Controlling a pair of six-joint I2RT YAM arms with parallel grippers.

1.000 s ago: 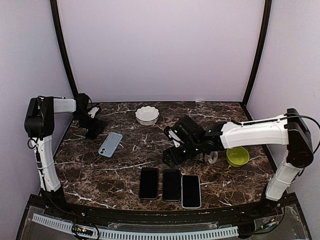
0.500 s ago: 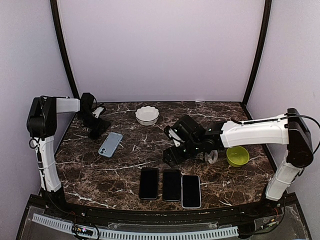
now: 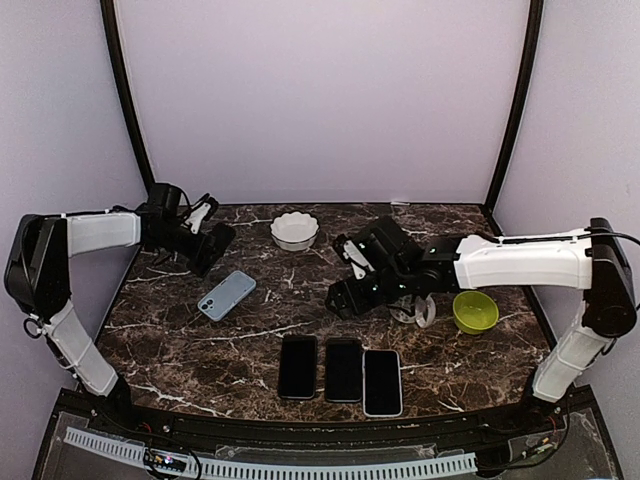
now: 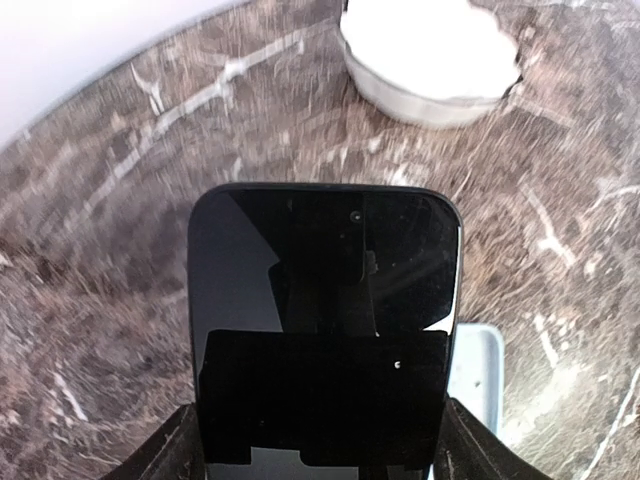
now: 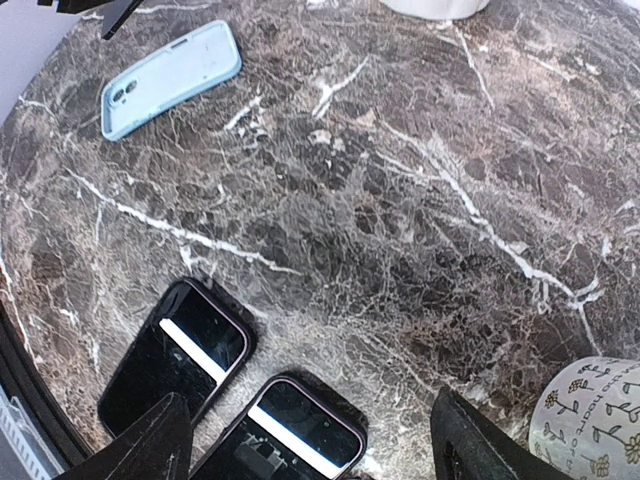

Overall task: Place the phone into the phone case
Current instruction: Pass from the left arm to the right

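My left gripper (image 4: 322,440) is shut on a black phone (image 4: 325,290), gripping its two long edges, screen toward the wrist camera. From above, that left gripper (image 3: 208,243) hangs over the table's far left, just behind the light blue phone case (image 3: 226,295), which lies flat with its camera cutout showing. A corner of the case (image 4: 478,365) shows past the phone's right edge. My right gripper (image 3: 345,293) hovers open at mid-table with nothing between its fingers (image 5: 150,445). The case (image 5: 170,78) also appears at the upper left of the right wrist view.
Three dark phones (image 3: 342,369) lie side by side near the front edge; two of these phones (image 5: 180,350) sit below my right gripper. A white bowl (image 3: 294,230) stands at the back, a green bowl (image 3: 475,312) and a flowered cup (image 5: 592,420) at the right.
My left jaws narrowed onto the phone, and the arm lifted it from the table, staying behind the case. The case shifted slightly. My right gripper drew back a little.
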